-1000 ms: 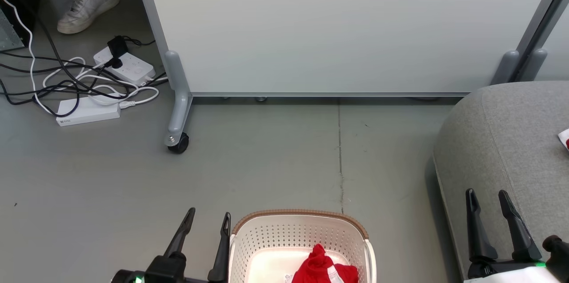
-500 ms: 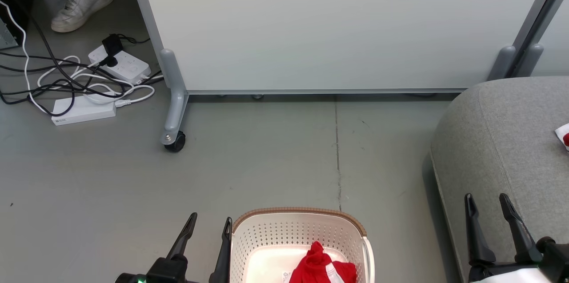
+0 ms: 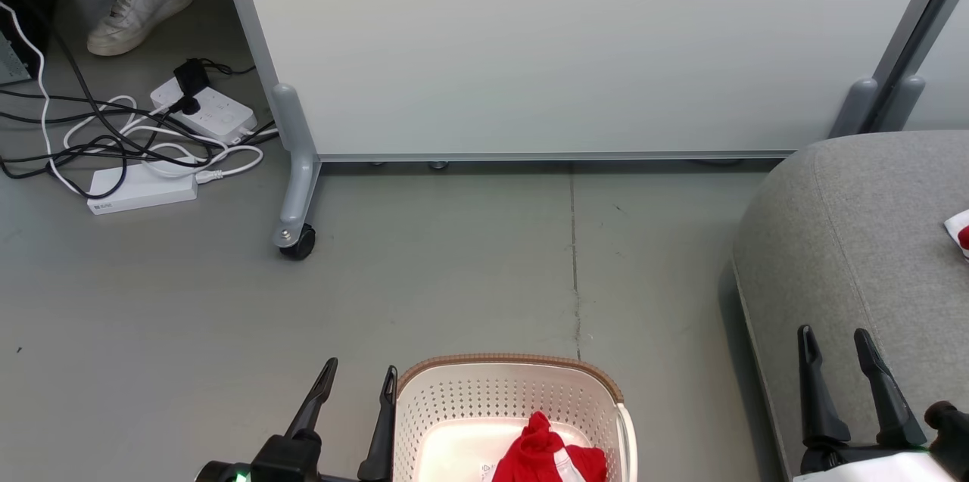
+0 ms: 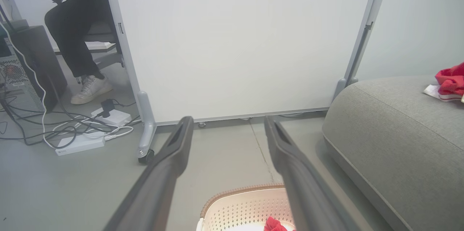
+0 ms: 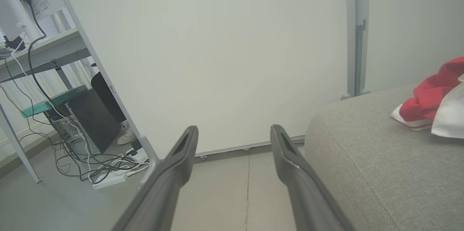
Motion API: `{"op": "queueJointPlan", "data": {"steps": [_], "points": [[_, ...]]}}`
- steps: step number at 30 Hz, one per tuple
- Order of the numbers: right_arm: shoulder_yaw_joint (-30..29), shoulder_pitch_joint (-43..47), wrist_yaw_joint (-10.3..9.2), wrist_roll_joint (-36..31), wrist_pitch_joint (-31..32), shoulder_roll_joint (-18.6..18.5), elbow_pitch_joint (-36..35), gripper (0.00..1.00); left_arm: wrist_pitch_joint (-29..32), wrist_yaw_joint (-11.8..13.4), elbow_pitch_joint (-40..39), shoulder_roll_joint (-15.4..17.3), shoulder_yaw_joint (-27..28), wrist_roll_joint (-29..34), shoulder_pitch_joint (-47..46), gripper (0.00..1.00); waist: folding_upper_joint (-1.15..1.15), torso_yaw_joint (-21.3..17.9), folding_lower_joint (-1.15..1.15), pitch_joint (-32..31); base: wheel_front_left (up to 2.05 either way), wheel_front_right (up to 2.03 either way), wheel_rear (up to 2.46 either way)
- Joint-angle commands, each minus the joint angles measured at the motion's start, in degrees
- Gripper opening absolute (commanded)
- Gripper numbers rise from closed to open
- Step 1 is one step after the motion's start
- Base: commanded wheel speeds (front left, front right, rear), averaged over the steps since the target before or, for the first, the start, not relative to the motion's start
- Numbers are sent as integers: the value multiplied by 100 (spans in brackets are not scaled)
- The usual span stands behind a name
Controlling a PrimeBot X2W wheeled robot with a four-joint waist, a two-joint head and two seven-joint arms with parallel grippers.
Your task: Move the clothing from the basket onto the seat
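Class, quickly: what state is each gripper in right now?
Left gripper: open, holding nothing.
Right gripper: open, holding nothing.

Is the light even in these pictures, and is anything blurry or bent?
Head view: light is soft and even, but the bottom of the basket glares pale; the seat throws a faint shadow on the floor. Left wrist view: the fingers of the left gripper look soft, and the panel tapers downward. Right wrist view: the fingers of the right gripper look equally soft.
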Motion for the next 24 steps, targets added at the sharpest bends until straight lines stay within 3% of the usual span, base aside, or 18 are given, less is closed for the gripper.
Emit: {"op": "queueJointPlan", "data": {"steps": [1,11,18,24], "points": [[-46,-74,13,90,-25,-29,22,100,2,35,14,22,11,-32,-74,100,0,-12,0,1,0,0,0],[-292,-271,13,382,-25,-31,-142,100,2,15,-96,22,-220,22,-181,100,0,-151,0,278,0,0,0],[-216,-928,13,-134,-26,-236,-479,100,2,-136,30,22,-520,151,-1136,100,0,-377,0,1746,0,0,0],[-238,-1580,13,-102,-25,-316,-682,100,2,-283,406,23,-759,317,-2214,100,0,-602,0,3115,0,0,0]]}}
